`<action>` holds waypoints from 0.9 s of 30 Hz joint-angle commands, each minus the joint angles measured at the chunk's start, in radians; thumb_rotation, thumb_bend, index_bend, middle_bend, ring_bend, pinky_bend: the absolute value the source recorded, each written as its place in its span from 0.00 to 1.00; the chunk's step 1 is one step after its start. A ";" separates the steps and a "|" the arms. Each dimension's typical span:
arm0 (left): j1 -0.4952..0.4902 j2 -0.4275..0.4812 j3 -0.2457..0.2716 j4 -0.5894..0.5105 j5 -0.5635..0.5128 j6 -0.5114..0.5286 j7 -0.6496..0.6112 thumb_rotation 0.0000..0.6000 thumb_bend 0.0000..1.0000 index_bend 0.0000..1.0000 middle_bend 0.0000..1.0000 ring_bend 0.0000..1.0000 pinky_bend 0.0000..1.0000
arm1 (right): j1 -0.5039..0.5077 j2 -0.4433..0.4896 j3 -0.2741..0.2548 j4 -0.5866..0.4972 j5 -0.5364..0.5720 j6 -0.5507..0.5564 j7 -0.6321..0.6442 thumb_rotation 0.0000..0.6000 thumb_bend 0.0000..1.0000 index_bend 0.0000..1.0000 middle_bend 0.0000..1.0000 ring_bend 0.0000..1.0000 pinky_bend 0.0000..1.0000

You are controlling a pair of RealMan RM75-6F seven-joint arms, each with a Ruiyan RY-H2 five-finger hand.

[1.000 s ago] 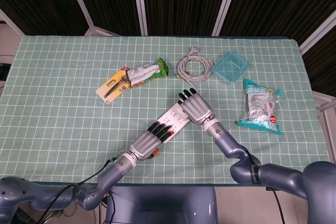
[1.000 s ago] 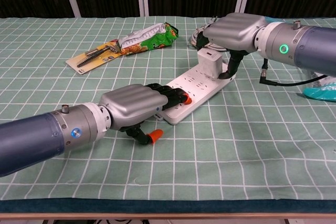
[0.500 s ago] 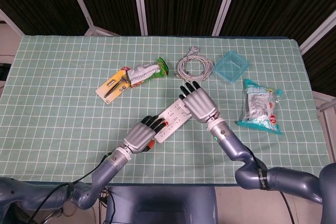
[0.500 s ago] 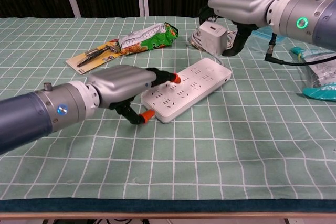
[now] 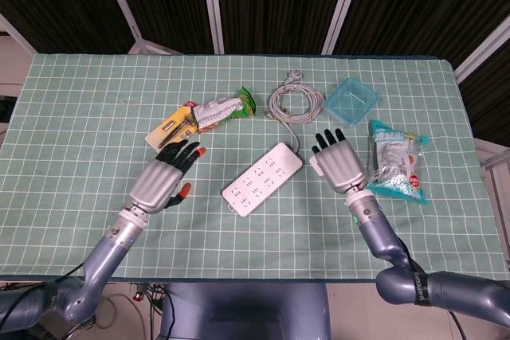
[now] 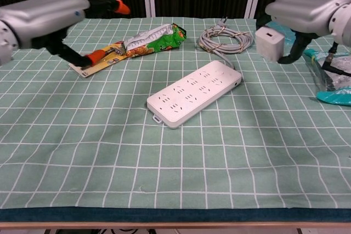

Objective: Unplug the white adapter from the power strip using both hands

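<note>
1. Head view: your right hand [image 5: 339,162] sits right of centre, grasping the white adapter [image 5: 315,166], which peeks out at the hand's left edge, clear of the power strip [image 5: 263,179]. The power strip lies diagonally at the centre of the table [image 5: 80,117], with every socket bare. Your left hand [image 5: 163,177] is left of centre, well apart from the strip, released, fingers spread and holding nothing. Across the upper middle of the frame lie a yellow tool card [image 5: 170,132], a green snack bag [image 5: 223,108], a coiled grey cable [image 5: 295,103] and a teal container [image 5: 351,102]. A teal packet [image 5: 396,162] lies just right of your right hand.

2. Chest view: your right hand [image 6: 307,9] is at the upper right, raised above the table, with the white adapter [image 6: 270,43] held under it, its fingers closing around the back. The adapter hangs up and to the right of the power strip [image 6: 193,93], not touching it. Your left hand [image 6: 49,17] is at the upper left, lifted, fingers extended, empty. The coiled grey cable [image 6: 226,39] runs into the strip's far end. The green snack bag [image 6: 153,39] and yellow tool card [image 6: 96,58] lie behind the strip.
</note>
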 commanded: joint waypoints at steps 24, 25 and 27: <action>0.403 0.211 0.182 0.019 0.174 0.393 -0.306 1.00 0.14 0.08 0.03 0.02 0.11 | -0.358 0.051 -0.202 -0.025 -0.296 0.407 0.410 1.00 0.25 0.00 0.00 0.00 0.00; 0.414 0.215 0.186 0.029 0.180 0.402 -0.310 1.00 0.12 0.08 0.03 0.02 0.10 | -0.381 0.063 -0.218 -0.019 -0.332 0.436 0.448 1.00 0.21 0.00 0.00 0.00 0.00; 0.434 0.223 0.195 0.045 0.191 0.420 -0.323 1.00 0.08 0.07 0.02 0.01 0.09 | -0.423 0.078 -0.244 0.005 -0.393 0.487 0.521 1.00 0.14 0.00 0.00 0.00 0.00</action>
